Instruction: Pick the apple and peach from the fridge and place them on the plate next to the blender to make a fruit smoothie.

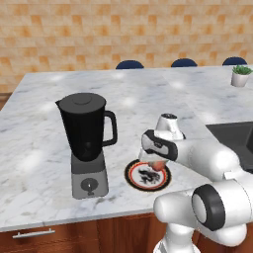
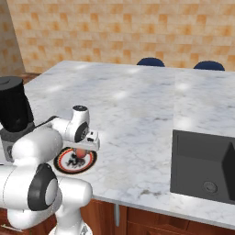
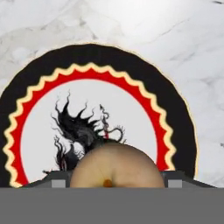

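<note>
Clamped between the claw fingers, the peach is held directly above the plate beside the blender, presumably so that release drops it inside the rim.

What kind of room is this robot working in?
A kitchen, most likely, and a rendered one: a marble counter carries a blender and a plate, a dark sink is set into it, and wooden cabinets run below.
</note>
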